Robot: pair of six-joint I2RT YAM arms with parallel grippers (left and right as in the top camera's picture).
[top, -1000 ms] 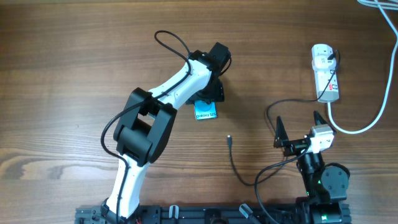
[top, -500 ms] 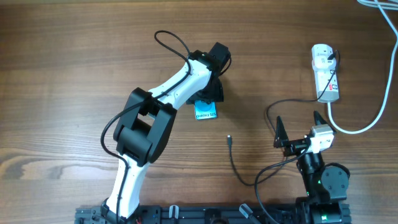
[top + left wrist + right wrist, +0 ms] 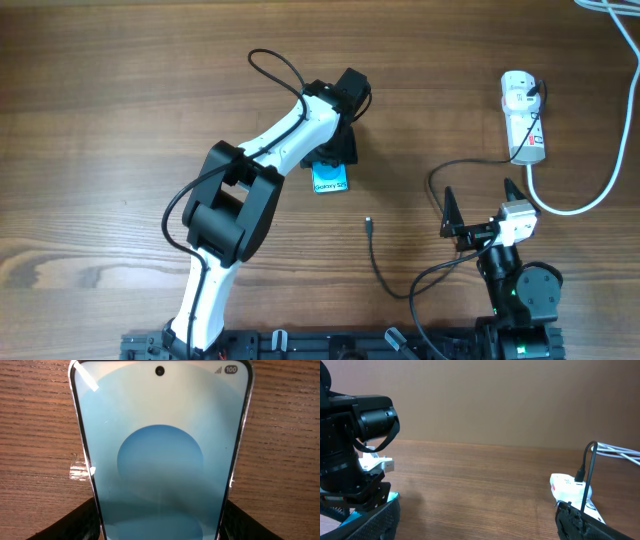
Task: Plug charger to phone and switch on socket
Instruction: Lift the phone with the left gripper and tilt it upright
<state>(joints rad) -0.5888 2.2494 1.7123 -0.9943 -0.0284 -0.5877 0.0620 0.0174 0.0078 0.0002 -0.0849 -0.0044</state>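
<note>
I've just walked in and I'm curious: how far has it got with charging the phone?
Early. Done: the thin black charger cable looks plugged into the white plastic socket. In hand: the left hand straddles the flat cyan-screened phone. Left: the cable's connector tip lies loose on the table, apart from the phone; the open right hand holds nothing; the socket's on/off state is unclear.
</note>
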